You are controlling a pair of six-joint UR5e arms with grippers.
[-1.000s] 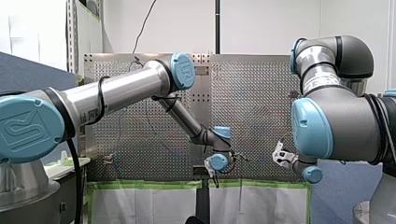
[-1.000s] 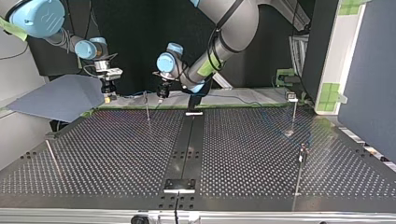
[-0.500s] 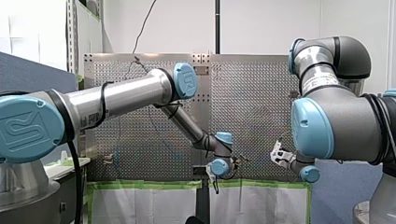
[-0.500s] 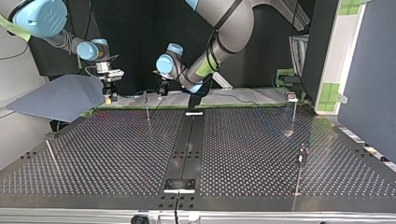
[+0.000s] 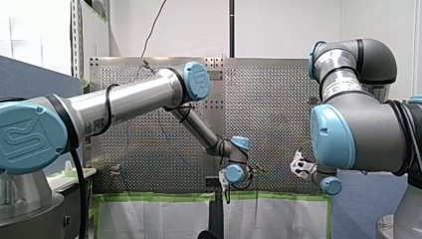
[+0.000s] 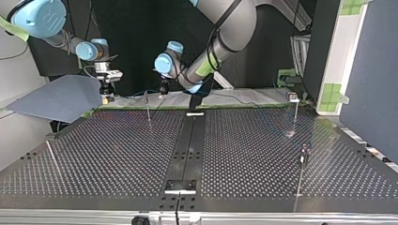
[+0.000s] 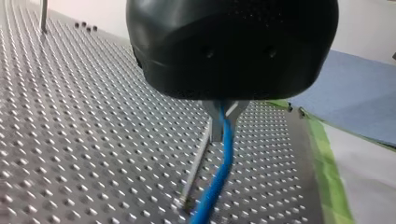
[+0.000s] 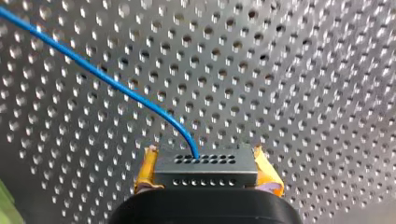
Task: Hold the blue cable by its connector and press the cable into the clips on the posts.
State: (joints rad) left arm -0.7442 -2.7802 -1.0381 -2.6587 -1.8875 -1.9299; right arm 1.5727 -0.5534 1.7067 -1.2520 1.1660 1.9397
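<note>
Perforated table (image 6: 117, 154) everywhere, with both arms working at its far edge in the top view. So my right gripper (image 8: 206, 171) has its yellow pads (image 8: 147, 169) clamped on the two ends of the grey connector (image 8: 205, 163). The blue cable (image 8: 112, 86) comes out of the connector's top and curves away over the table. Further along, my left gripper (image 7: 222, 126) is pinched shut on the cable, metal fingers (image 7: 215, 126) either side of it, just beside a thin post (image 7: 196, 163).
</note>
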